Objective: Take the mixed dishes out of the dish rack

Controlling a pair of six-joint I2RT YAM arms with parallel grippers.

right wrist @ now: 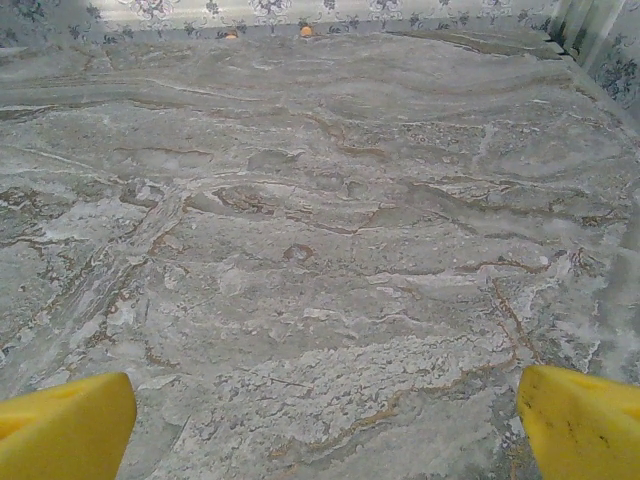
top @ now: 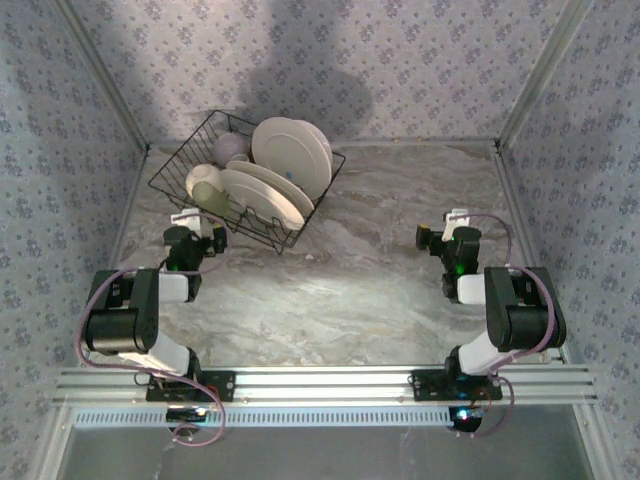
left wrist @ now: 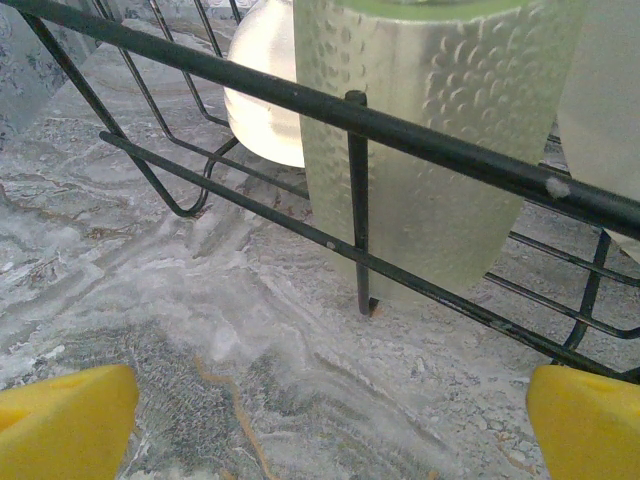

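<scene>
**Dish rack** (top: 300,222): black wire, loaded. It stands on the far left part of the counter (top: 380,290), turned cornerwise to the counter's edges.

**Contents, top view:**
- large white plate (top: 292,150), on edge at the far side of the rack
- second pale plate (top: 268,197), leaning in front of it
- lavender bowl (top: 232,148), at the far left corner
- yellowish cup (top: 208,197), at the near left side, beside a pale rounded dish whose kind cannot be told

**Left hand** (top: 198,226): jaws spread wide, holding nothing. It sits low over the counter, just outside the rack's near left side. In the left wrist view its yellow fingertips (left wrist: 62,425) flank bare counter. The rack's wires (left wrist: 357,200) cross directly ahead. The dimpled, translucent yellowish cup (left wrist: 440,150) stands just behind those wires, roughly centred between the fingers. A pale rounded dish (left wrist: 262,95) sits behind it to the left. The fingertips are apart from both the rack and the cup.

**Right hand** (top: 455,220): jaws spread wide, holding nothing. It is on the right side of the counter, well apart from the rack. In the right wrist view its yellow fingertips (right wrist: 62,430) frame marbled counter surface, with the patterned wall (right wrist: 300,10) at the far edge.
</scene>
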